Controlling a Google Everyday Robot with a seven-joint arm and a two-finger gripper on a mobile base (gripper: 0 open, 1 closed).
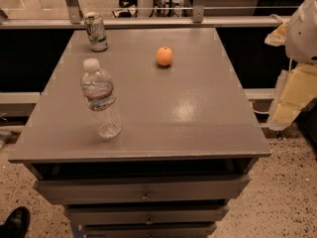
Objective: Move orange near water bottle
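A black shoe (16,222) shows on the speckled floor at the lower left corner, beside a grey cabinet-style table (198,123) with drawers (144,191) stacked under its top. On the tabletop, a green-and-white soda can (95,31) stands upright at about 11 o'clock from the centre, close to the far edge; whether it is opened cannot be told. The water bottle (101,100), clear plastic with a white cap and a red, white and blue label, stands upright at about 8 o'clock, near the front left; how much it holds cannot be told. The orange (164,56) sits alone on the bare surface at about 12 o'clock, well apart from the bottle and to the right of the can. The robot's gripper (290,100), pale cream below a white arm housing (304,29), hangs off the table's right side at about 3 o'clock, touching none of the three items and holding nothing; it is fully open.
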